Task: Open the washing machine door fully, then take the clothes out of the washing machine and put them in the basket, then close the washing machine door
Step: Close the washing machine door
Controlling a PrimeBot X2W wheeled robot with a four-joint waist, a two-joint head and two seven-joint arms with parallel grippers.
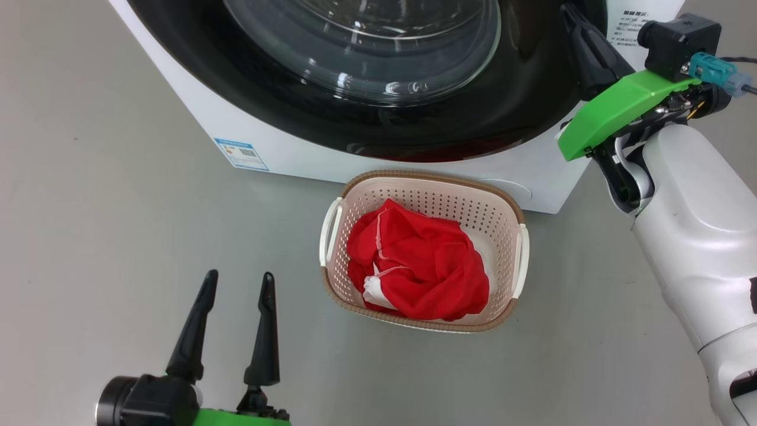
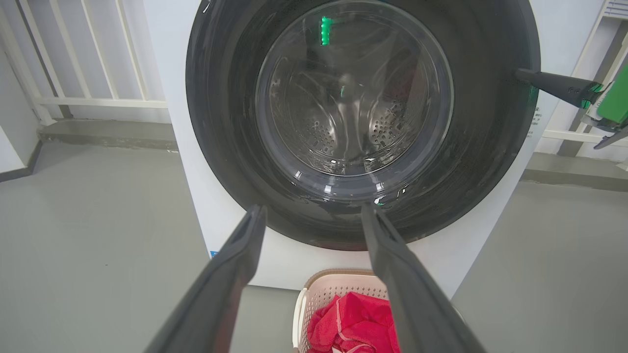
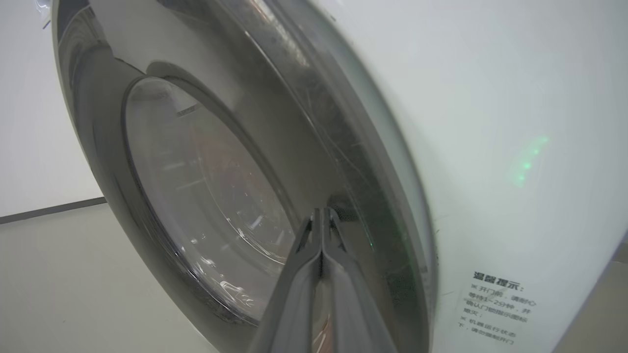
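Note:
The washing machine [image 1: 284,151] stands white at the top of the head view. Its round black door [image 1: 414,118] lies flat against the front, and the steel drum shows through the glass [image 2: 353,98]. My right gripper [image 1: 571,15] is shut, its tips [image 3: 321,212] touching the door's right rim [image 3: 314,137]; nothing is held. On the floor just before the machine sits the cream basket [image 1: 432,177] with the red clothes [image 1: 420,260] piled inside. To the basket's left, high over the floor, my left gripper [image 1: 239,275] stands open and empty, pointing at the door [image 2: 313,210].
Grey floor surrounds the machine and basket. A white railing [image 2: 98,100] and a low step [image 2: 108,132] run behind on the left. A blue sticker [image 1: 241,154] marks the machine's lower front and a printed notice [image 3: 495,309] its right side. My pale right forearm [image 1: 698,236] rises right of the basket.

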